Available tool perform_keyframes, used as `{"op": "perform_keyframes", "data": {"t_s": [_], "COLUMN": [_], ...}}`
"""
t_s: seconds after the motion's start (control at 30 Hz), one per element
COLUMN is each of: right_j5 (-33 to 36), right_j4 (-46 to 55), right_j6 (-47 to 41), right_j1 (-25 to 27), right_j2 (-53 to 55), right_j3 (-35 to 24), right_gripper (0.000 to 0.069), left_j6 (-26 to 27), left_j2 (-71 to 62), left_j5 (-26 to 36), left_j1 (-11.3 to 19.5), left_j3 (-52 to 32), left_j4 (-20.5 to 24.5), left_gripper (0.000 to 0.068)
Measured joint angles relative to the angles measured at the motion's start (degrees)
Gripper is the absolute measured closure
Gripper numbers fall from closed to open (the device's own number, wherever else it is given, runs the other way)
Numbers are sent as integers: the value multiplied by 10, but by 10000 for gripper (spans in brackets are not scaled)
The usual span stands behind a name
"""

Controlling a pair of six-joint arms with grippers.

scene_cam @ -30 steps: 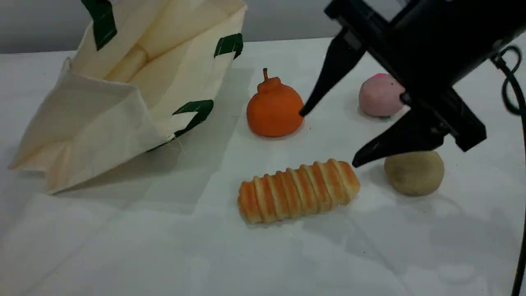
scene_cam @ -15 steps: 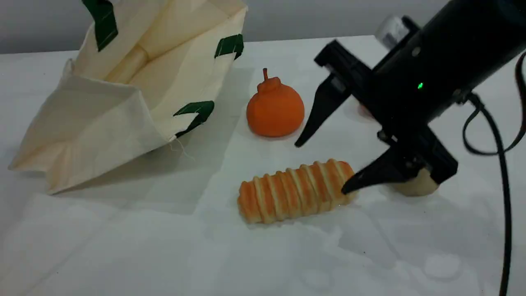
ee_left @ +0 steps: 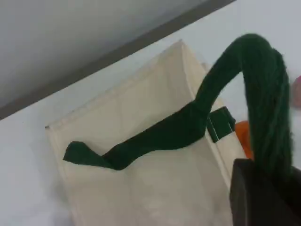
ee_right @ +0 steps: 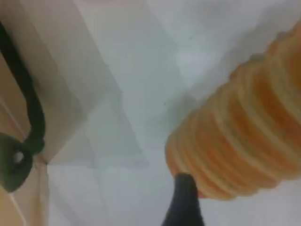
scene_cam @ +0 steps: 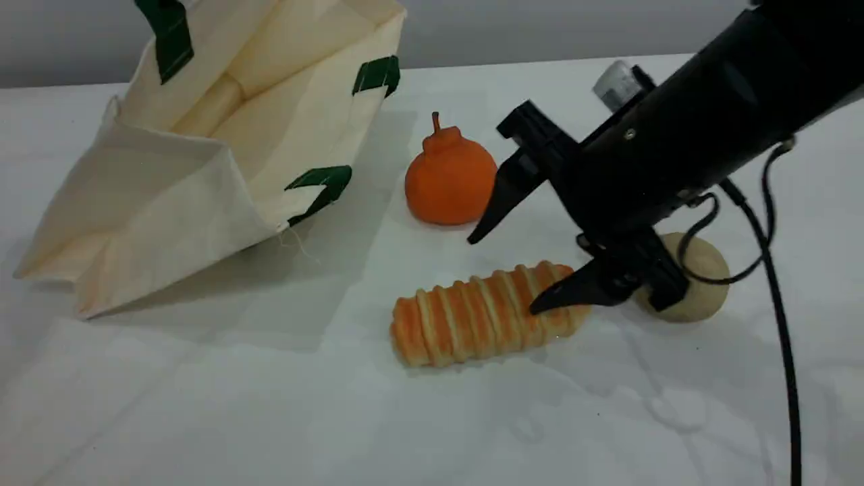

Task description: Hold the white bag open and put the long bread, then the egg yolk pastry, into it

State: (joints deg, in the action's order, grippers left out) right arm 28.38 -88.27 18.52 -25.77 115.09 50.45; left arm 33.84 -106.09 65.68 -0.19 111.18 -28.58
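Note:
The white bag point(scene_cam: 202, 155) lies at the left with its mouth lifted wide. In the left wrist view my left gripper point(ee_left: 263, 190) is shut on a dark green handle point(ee_left: 265, 94) above the bag point(ee_left: 141, 174). The long bread point(scene_cam: 482, 316) lies mid-table, ridged and golden-orange. My right gripper point(scene_cam: 505, 275) is open over the bread's right half, one fingertip point(scene_cam: 472, 237) behind it and the other across its front. The right wrist view shows the bread point(ee_right: 244, 146) close beside a fingertip point(ee_right: 186, 202). The tan egg yolk pastry point(scene_cam: 705, 273) sits to the right, partly hidden by the gripper.
An orange stemmed fruit point(scene_cam: 451, 179) stands just behind the bread, close to the right gripper's far finger. The right arm's black cable point(scene_cam: 783, 351) hangs down over the table's right side. The white table point(scene_cam: 270, 405) stretches in front of the bread.
The right gripper has come down and leftward, from above the pastry to over the bread's right half. The arm now covers the pink ball. Bag and bread have not moved.

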Motion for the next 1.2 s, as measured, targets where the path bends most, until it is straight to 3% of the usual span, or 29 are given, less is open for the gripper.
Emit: {"op": "perform_keyframes", "data": {"t_s": [0.33,0.63,0.77,1.2], "right_j5": [22,-15,-20,-40], "right_j4": [2,-4,-6,-7], "right_j6": [0,19,31,111], "right_j1": [0,0,0,0], "right_j2": [44,54,56,55], "right_j3": [9,9,9,9], "right_gripper": [177,204,281,624], "left_j6": [2,2,3,4], "left_j2": [0,0,0,0], "left_j5": [0,0,-1,-1], "left_j1": [0,0,0,0], "left_j3": [0,0,-1,-1], "left_j4": [1,1,1,1], "left_gripper": [598,598,598,598]}}
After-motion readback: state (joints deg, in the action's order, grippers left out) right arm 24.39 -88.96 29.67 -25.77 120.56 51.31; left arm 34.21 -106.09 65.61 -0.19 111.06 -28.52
